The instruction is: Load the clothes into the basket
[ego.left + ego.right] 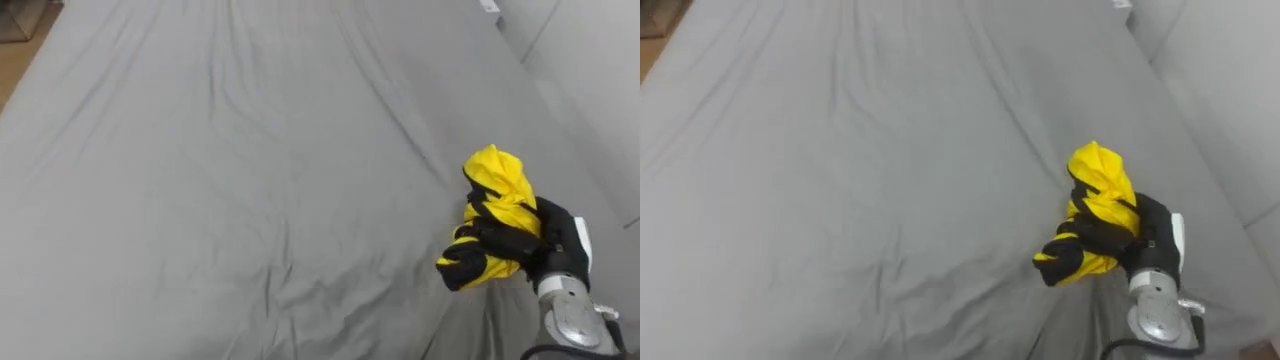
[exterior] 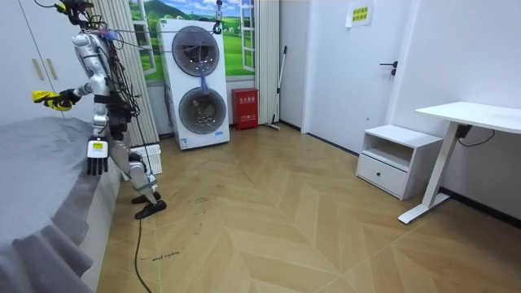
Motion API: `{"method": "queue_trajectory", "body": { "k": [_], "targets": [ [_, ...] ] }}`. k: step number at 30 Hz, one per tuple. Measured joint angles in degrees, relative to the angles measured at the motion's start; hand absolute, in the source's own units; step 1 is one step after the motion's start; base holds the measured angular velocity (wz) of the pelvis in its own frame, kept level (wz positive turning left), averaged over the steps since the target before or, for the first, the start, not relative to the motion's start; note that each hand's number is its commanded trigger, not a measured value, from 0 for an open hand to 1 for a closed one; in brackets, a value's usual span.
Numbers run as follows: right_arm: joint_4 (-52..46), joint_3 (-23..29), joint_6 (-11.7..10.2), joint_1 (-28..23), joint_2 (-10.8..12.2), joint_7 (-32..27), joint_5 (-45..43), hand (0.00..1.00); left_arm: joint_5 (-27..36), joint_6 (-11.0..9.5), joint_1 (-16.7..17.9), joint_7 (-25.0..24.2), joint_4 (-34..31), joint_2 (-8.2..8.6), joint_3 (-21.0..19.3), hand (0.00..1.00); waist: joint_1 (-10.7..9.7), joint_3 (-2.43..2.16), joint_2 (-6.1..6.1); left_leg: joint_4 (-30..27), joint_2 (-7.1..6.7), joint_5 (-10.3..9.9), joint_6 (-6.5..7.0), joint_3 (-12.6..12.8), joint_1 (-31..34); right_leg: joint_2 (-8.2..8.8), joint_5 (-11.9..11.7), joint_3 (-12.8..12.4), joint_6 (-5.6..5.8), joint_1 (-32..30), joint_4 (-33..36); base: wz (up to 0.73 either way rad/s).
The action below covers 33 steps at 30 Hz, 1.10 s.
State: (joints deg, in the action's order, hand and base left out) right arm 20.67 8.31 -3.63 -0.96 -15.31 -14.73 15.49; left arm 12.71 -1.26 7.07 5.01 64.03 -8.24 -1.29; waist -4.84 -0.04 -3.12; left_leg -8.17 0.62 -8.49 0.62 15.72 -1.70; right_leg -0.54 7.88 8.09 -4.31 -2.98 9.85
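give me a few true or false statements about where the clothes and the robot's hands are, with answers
1. The right hand is curled round a yellow and black garment. True.
2. The garment lies on the wooden floor. False: the hand holds it over the grey bed sheet.
3. The left hand grips the garment too. False: in the room view it hangs at the robot's side, next to the bed.
4. Two stacked washing machines stand by the wall behind the robot. True.
5. The bed sheet is white. False: it is grey.
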Motion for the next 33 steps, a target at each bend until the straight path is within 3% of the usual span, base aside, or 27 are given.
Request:
{"method": "queue_trajectory", "body": {
  "k": [3,5,9,12,17,26,29,33],
  "targets": [
    [-0.83,4.21,0.47,-2.10,0.05,-1.19,0.45,0.66,0.09,2.00,0.32,0.51,0.01,0.20,-0.87,0.00,-1.10,-0.04,0.05,0.02,0.64,-1.26,-0.30,1.52,-2.02,-0.99,-0.02,-2.77,0.02,0.89,0.04,-0.63],
    [-3.54,7.13,2.04,-5.28,0.29,-2.40,0.37,0.61,-0.10,3.85,1.52,1.39,0.00,0.05,-0.88,0.00,-2.87,-0.07,0.07,0.01,1.18,-2.26,-0.53,3.37,-2.86,-1.94,-0.02,-5.03,0.00,0.93,0.06,-0.56],
    [-3.91,9.63,2.78,-6.50,0.62,-4.29,0.43,0.58,-1.26,6.07,2.97,1.62,0.00,-0.57,-0.84,0.00,-4.87,-0.03,0.24,0.00,1.29,-2.34,-0.56,6.13,-3.34,-2.57,-0.46,-8.55,0.09,0.15,0.13,-0.49],
    [-4.77,11.56,3.27,-8.59,0.80,-4.53,2.02,0.65,-1.23,7.17,3.49,1.61,-0.03,-0.72,-0.87,0.00,-6.59,0.09,0.58,0.00,1.39,-2.57,-0.68,6.29,-3.58,-3.03,-0.70,-9.95,0.13,-0.08,0.01,-0.20],
    [-8.80,11.73,3.32,-13.43,2.26,-3.65,6.26,0.69,-1.20,7.22,4.03,1.81,-0.07,-0.71,-0.87,0.00,-7.40,0.29,1.69,-0.02,1.77,-3.41,-0.86,6.96,-3.98,-3.91,-0.74,-10.76,0.05,-0.38,-0.01,-0.05],
    [-8.71,11.73,3.29,-14.17,2.32,-3.08,14.51,0.84,-1.02,7.23,4.00,1.56,-2.11,-0.71,-0.54,0.00,-7.81,0.39,3.35,-1.00,2.57,-4.45,-0.10,7.79,-0.14,-4.61,-1.83,-11.96,0.25,-4.45,1.06,-0.06],
    [-4.63,11.75,3.28,-12.33,2.20,-2.63,14.87,0.82,-0.49,7.22,3.56,1.56,-2.13,-0.54,0.80,0.00,-8.36,0.30,4.59,-1.51,2.56,-4.58,0.14,8.24,2.60,-4.59,-2.61,-12.29,0.40,-7.16,1.54,-0.14],
    [4.90,12.50,3.28,-4.88,1.69,-1.81,16.79,0.84,2.09,7.21,1.96,1.54,-0.18,-0.13,1.45,0.00,-9.51,0.55,6.06,-2.78,1.70,-4.41,0.46,9.44,5.95,-4.12,-2.51,-13.22,0.49,-12.70,5.94,-0.26]
  ]
}}
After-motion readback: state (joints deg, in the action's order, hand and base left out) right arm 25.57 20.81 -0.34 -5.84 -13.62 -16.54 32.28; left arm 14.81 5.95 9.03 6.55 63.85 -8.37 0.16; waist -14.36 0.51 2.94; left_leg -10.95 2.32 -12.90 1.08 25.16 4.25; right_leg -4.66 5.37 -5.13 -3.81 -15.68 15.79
